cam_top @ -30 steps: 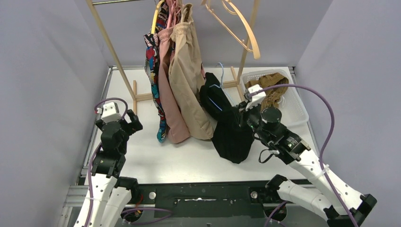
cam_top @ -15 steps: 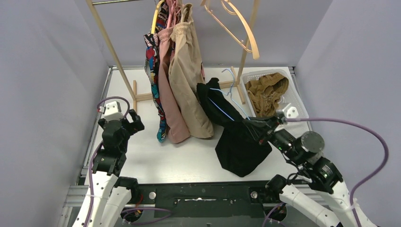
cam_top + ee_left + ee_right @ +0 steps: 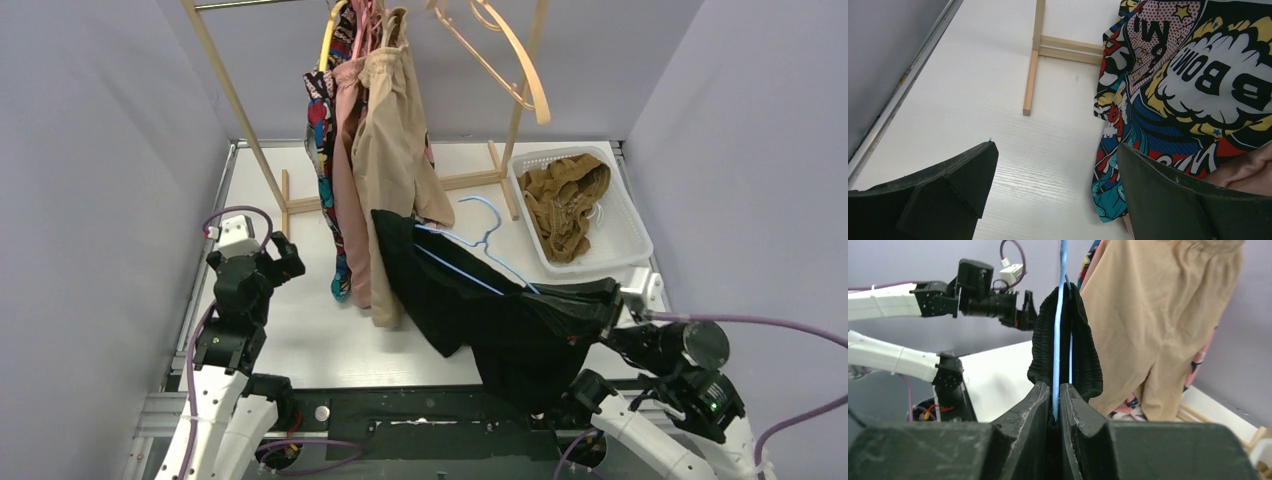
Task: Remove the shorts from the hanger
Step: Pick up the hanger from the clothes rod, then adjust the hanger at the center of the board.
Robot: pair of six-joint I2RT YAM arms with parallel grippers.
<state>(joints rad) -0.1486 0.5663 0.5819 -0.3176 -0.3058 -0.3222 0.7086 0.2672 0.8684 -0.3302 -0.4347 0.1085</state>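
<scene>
My right claw [image 3: 606, 306] is pinched almost shut on the black shorts [image 3: 500, 320], and the thin wire of the blue hanger [image 3: 1058, 340] runs down into the same pinch. From my right wrist, the gathered black waistband stands upright just past my fingertips [image 3: 1040, 400], with 2 runs of blue wire lying along its middle. From above, the black shorts stretch in a long slant from my claw, low at the near right of the table [image 3: 300, 340], up toward the hanging clothes. The far end of the black shorts lies against the beige shorts [image 3: 390, 130]. The hanger's hook sticks out of the black cloth toward the basket [image 3: 628, 228] and hangs on nothing. In that basket, at the far right, lie the mustard-brown shorts [image 3: 562, 195]. On the wooden rack [image 3: 235, 100] hang the beige shorts, the dusty pink shorts [image 3: 350, 200] behind them and the comic-print shorts [image 3: 322, 120] furthest left. A wooden hanger [image 3: 525, 75] hangs tilted at the rack's right end. My left claw [image 3: 285, 260] is spread wide and grips nothing. It hovers over the white table at the left, well apart from the black shorts. From my left wrist, the comic-print cloth hangs near my right finger [image 3: 1188, 200], and 1 foot of the rack [image 3: 1032, 65] lies on the table beyond.
</scene>
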